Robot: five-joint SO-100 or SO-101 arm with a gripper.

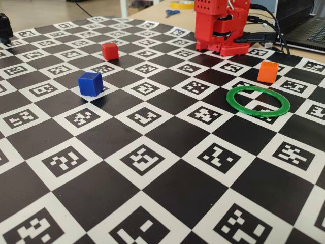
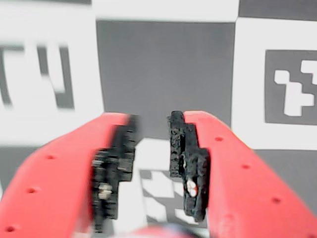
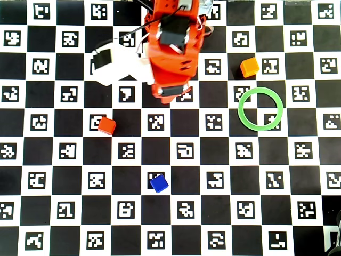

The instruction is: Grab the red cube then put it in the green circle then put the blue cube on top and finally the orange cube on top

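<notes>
The red cube (image 1: 109,51) (image 3: 107,126) sits alone on the marker board, in front of and to the left of the arm in the overhead view. The blue cube (image 1: 90,83) (image 3: 159,183) lies nearer the board's middle. The orange cube (image 1: 267,71) (image 3: 249,68) stands just behind the green circle (image 1: 258,114) (image 3: 259,129), whose centre holds nothing. My red arm (image 1: 221,25) (image 3: 173,48) is folded at the board's far edge, away from all three cubes. In the wrist view my gripper (image 2: 151,121) is open over the board with nothing between its black pads (image 2: 188,153).
The checkered marker mat (image 1: 152,213) covers the table. A white camera mount sits on the arm's wrist. A laptop (image 1: 310,30) and cables lie behind the orange cube, scissors (image 1: 172,12) further back. A black object (image 1: 5,28) stands at the far left edge.
</notes>
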